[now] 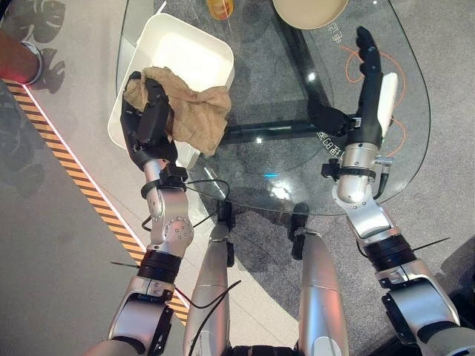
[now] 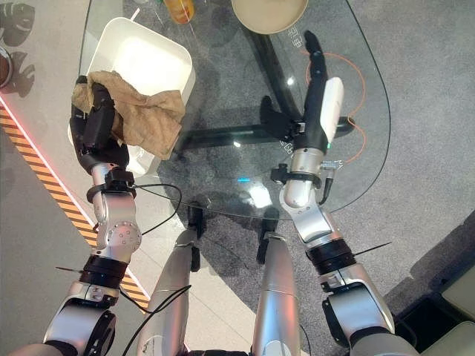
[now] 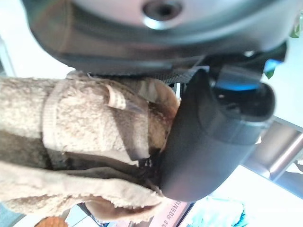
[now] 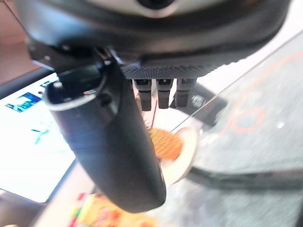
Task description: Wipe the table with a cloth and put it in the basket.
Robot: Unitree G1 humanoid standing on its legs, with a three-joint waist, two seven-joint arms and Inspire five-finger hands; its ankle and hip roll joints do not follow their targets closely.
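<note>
A beige cloth (image 1: pixel 194 111) hangs bunched over the near rim of the white basket (image 1: pixel 194 46) at the left edge of the glass table (image 1: pixel 297 148). My left hand (image 1: pixel 151 122) is shut on the cloth, fingers curled around its bunched end above the basket's near corner. In the left wrist view the cloth (image 3: pixel 80 123) is pressed between palm and thumb (image 3: pixel 213 137). My right hand (image 1: pixel 365 89) hovers over the right part of the table, fingers straight, open, holding nothing; its thumb (image 4: pixel 109 142) shows in the right wrist view.
A round beige plate (image 1: pixel 310 11) sits at the far edge of the table, with an orange item (image 1: pixel 220 7) to its left. An orange line runs on the glass at right. A striped floor line (image 1: pixel 74 174) runs along the left.
</note>
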